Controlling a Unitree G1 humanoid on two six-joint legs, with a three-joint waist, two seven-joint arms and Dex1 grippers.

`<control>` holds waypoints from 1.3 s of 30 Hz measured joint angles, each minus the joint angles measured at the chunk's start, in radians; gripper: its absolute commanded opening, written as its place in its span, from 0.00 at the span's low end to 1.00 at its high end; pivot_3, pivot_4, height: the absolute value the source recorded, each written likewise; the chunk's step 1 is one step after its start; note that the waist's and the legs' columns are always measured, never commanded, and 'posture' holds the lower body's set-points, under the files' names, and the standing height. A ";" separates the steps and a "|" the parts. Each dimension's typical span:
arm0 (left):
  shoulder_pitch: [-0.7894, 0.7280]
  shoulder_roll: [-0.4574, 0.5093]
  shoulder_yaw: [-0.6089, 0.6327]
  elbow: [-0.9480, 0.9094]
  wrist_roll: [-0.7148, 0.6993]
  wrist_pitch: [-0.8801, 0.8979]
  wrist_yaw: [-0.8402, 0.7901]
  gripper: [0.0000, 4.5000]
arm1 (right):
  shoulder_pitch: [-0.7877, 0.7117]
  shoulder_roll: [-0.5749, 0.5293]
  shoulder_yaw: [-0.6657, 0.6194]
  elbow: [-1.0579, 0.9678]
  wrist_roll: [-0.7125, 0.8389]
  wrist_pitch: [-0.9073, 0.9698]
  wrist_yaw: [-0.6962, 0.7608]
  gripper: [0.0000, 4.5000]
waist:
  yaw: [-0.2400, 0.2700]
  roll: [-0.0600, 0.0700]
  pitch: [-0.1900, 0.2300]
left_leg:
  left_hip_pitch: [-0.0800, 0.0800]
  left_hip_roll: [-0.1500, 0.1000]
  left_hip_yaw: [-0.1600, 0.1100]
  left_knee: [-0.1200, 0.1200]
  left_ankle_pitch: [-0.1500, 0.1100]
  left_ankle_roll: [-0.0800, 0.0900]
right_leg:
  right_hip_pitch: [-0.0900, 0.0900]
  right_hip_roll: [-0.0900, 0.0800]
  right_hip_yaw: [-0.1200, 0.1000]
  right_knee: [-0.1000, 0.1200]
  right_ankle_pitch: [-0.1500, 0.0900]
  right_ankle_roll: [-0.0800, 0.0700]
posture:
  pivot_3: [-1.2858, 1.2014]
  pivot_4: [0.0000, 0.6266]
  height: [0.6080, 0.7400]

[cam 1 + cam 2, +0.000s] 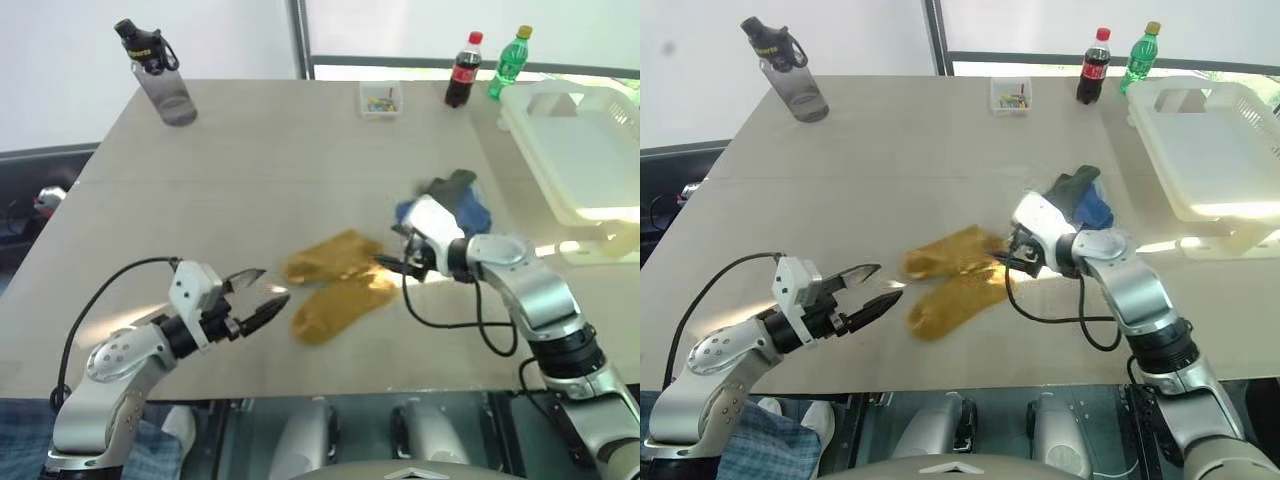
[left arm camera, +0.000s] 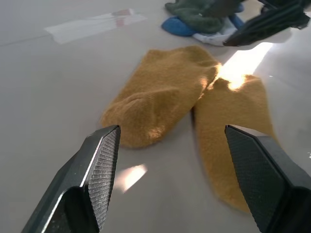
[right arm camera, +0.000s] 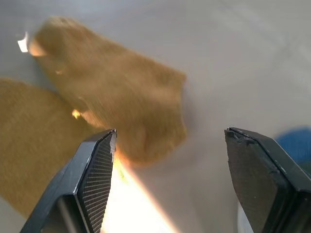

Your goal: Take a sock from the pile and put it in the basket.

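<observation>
Two mustard-yellow socks lie flat side by side mid-table, one sock (image 1: 330, 256) farther from me and the other (image 1: 340, 306) nearer. The pile (image 1: 455, 205) of blue and dark grey-green socks sits just to their right. The off-white basket (image 1: 585, 150) stands at the table's right edge. My right gripper (image 1: 392, 264) is open and low over the table, between the pile and the socks' right ends, with nothing in it. My left gripper (image 1: 268, 288) is open just left of the nearer sock, pointing at both socks (image 2: 160, 92).
A grey water bottle (image 1: 160, 75) stands at the far left corner. A small clear box (image 1: 381, 100), a cola bottle (image 1: 462, 70) and a green bottle (image 1: 508, 62) line the far edge. A black cable loops under my right forearm (image 1: 450, 320).
</observation>
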 measured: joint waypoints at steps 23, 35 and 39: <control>-0.285 0.065 0.039 0.292 -0.220 0.388 -0.103 0.81 | -0.081 0.213 -0.069 0.027 0.156 0.245 -0.228 0.81 | -0.001 0.000 0.000 | -0.002 -0.001 0.001 -0.001 0.000 0.000 | -0.003 0.002 0.001 0.000 0.000 0.000 | 0.52 0.24 1.00; -0.515 0.081 -0.142 0.470 -0.177 0.559 -0.176 0.81 | -0.030 0.196 -0.032 0.079 0.130 0.214 -0.286 0.81 | -0.001 -0.001 0.000 | -0.001 -0.001 0.005 -0.001 0.001 0.000 | -0.005 0.009 0.005 0.003 0.000 0.000 | 0.52 0.24 1.00; -0.538 0.061 -0.160 0.493 -0.152 0.536 -0.193 0.81 | -0.024 0.196 -0.032 0.079 0.125 0.207 -0.304 0.56 | 0.004 -0.001 0.000 | -0.001 -0.001 0.005 0.000 0.001 0.000 | -0.004 0.008 0.005 0.003 0.000 0.000 | 0.52 0.24 1.00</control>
